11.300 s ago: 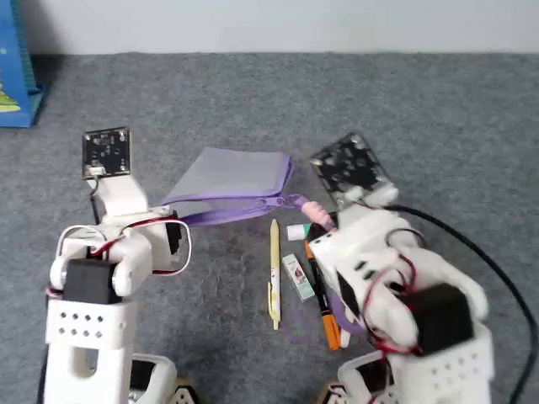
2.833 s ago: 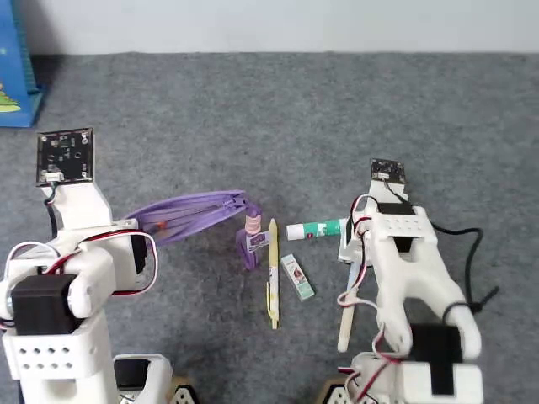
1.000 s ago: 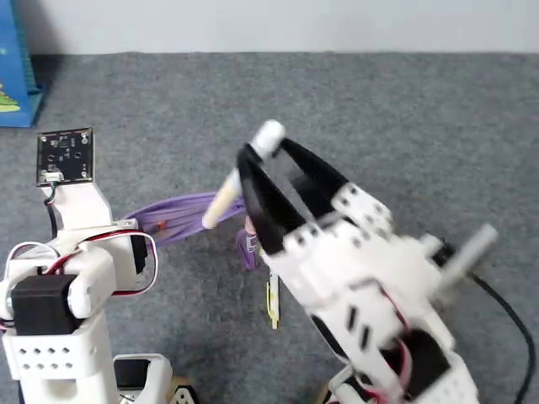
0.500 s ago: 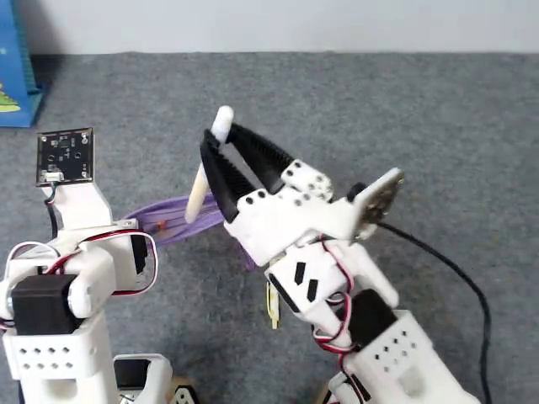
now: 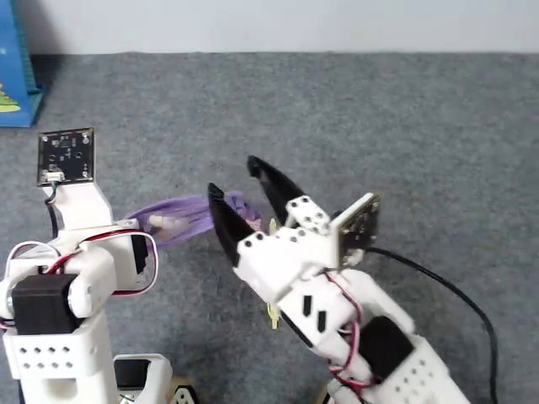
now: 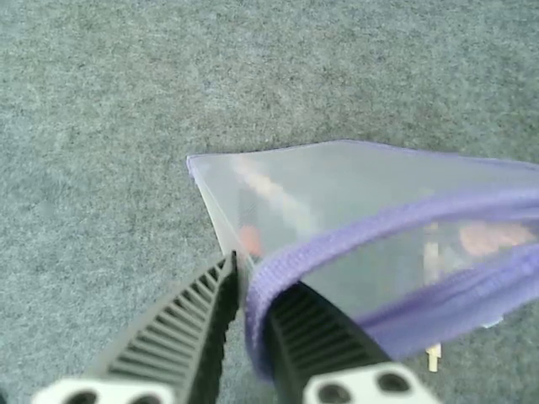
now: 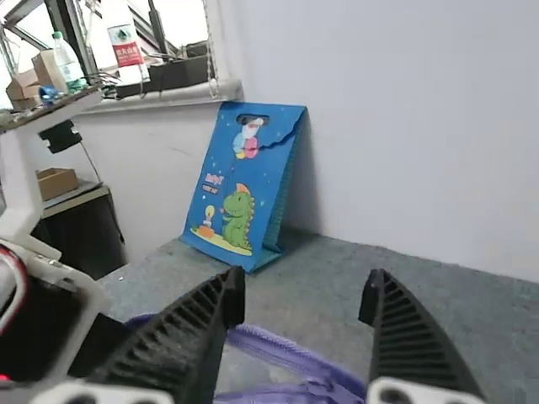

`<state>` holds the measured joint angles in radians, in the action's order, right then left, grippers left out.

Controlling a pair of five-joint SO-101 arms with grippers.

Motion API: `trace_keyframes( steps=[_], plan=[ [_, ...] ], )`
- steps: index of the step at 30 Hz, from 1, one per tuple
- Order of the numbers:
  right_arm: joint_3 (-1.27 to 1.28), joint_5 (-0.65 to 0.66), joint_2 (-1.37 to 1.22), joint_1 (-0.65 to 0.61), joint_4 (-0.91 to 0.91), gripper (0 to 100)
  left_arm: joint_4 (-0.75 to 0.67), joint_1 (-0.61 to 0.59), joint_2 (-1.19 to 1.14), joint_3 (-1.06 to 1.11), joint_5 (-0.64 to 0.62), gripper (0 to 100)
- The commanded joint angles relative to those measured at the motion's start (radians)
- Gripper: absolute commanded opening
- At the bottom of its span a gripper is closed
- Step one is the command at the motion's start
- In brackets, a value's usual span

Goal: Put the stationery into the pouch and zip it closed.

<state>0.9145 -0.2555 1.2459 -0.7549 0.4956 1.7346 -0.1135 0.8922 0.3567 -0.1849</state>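
1. The cream pen point(image 6: 268, 187), which the right gripper point(image 5: 233, 176) held above the pouch point(image 5: 181, 215) half a second ago, has left its fingers. They now stand wide apart and empty, and the arm has risen higher over the pouch's mouth.
2. In the left wrist view a pale stick shows through the pouch's clear wall. I judge that this is the released pen, now lying inside.
3. That puts one more piece of stationery away, but the job is not finished. A yellow pen point(image 5: 273, 316) still lies on the table point(image 5: 421, 109) beneath the right arm, and the zip is not yet drawn.
4. The left gripper point(image 6: 253, 282) has its fingers closed on the pouch's corner, right at the end of the zip band. It seems to hold the pouch on edge with the opening uppermost.
5. The pouch sits between the two arms, just beside the left one. It is thin, milky, see-through film with a purple fabric zip band. The band's two halves run apart, so the mouth is open, and the film looks limp and likely to sag if let go.
6. An orange spot shows inside near the pinched corner, and a pinkish shape sits farther along. I cannot tell what either is.
7. In the right wrist view the spread fingers hang over the purple edge, with a blue gift bag point(image 7: 244, 194) against the wall beyond.
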Motion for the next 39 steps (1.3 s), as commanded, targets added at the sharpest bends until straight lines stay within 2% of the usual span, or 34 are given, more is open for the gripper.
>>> trace_keyframes(
  steps=[1,8,13,22,26,39],
  plan=[
    [-0.152,-0.074,0.016,0.097,0.225,21.9,0.018,-0.002,0.006,-0.01,0.005,1],
    [-0.176,-0.091,-0.154,0.213,0.533,21.6,0.018,-0.003,0.011,-0.012,0.005,1],
    [-0.176,-0.089,-0.367,0.274,0.631,21.6,0.018,-0.003,0.012,-0.013,0.005,1],
    [-0.176,-0.086,-0.788,0.305,0.509,21.6,0.018,-0.003,0.012,-0.012,0.005,1],
    [-0.176,-0.034,-0.938,0.305,0.464,21.6,0.018,-0.003,0.012,-0.012,0.005,1],
    [-0.178,0.034,-1.167,0.3,0.3,21.5,0.018,-0.003,0.012,-0.01,0.005,1]
  ],
)
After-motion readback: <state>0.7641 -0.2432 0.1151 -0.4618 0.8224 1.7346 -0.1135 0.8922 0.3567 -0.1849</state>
